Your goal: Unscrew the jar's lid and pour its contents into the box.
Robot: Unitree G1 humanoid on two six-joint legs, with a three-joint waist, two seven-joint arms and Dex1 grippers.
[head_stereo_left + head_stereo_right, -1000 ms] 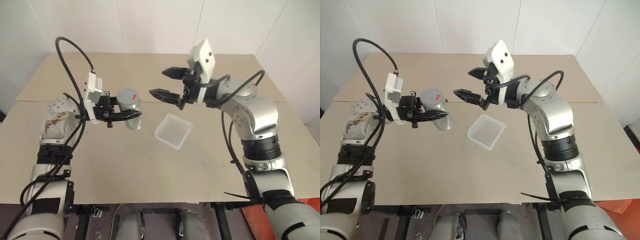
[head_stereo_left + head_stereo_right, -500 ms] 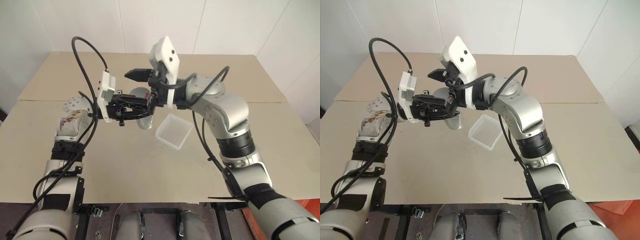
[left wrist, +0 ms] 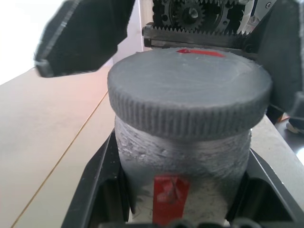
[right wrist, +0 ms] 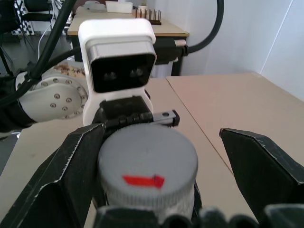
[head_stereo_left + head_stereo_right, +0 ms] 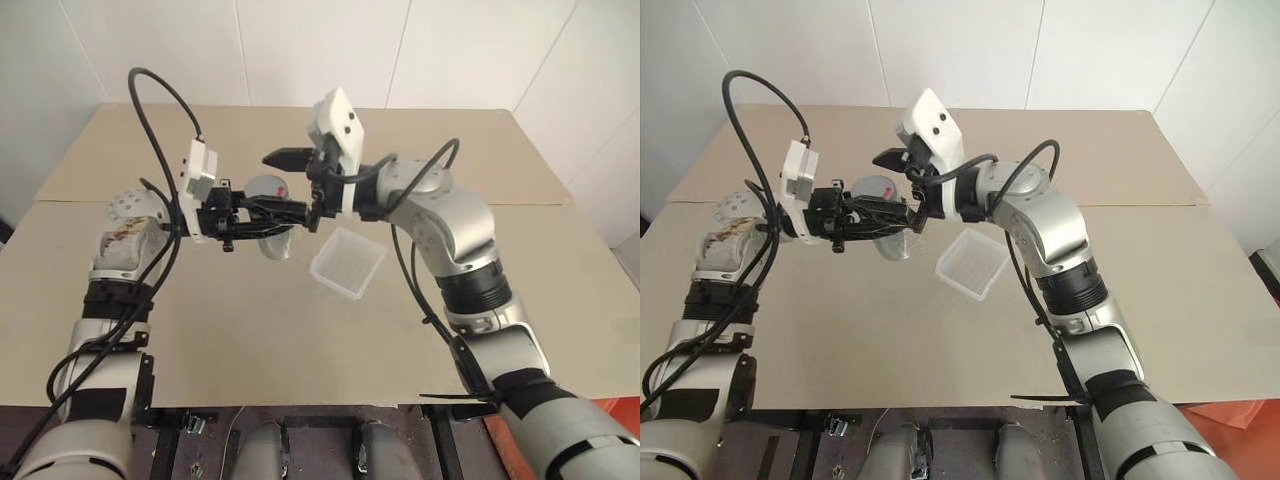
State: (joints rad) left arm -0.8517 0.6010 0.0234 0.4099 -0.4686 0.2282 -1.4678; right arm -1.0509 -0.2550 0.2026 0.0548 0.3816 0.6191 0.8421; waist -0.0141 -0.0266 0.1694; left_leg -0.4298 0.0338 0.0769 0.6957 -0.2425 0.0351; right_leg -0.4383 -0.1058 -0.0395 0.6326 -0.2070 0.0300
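Round grey matt lid (image 3: 189,90) w/ ribbed rim, top finely scuffed; cloudy greyish plastic jar (image 3: 183,164), rough scratched wall; clear translucent plastic square box (image 5: 347,261), smooth, ridged floor; beige matt table (image 5: 300,350), smooth; black matt plastic fingers (image 4: 71,166).

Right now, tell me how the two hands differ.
The left hand is shut on the jar, holding it above the table; the right hand is open, its fingers straddling the lid without gripping. Both have two black fingers.
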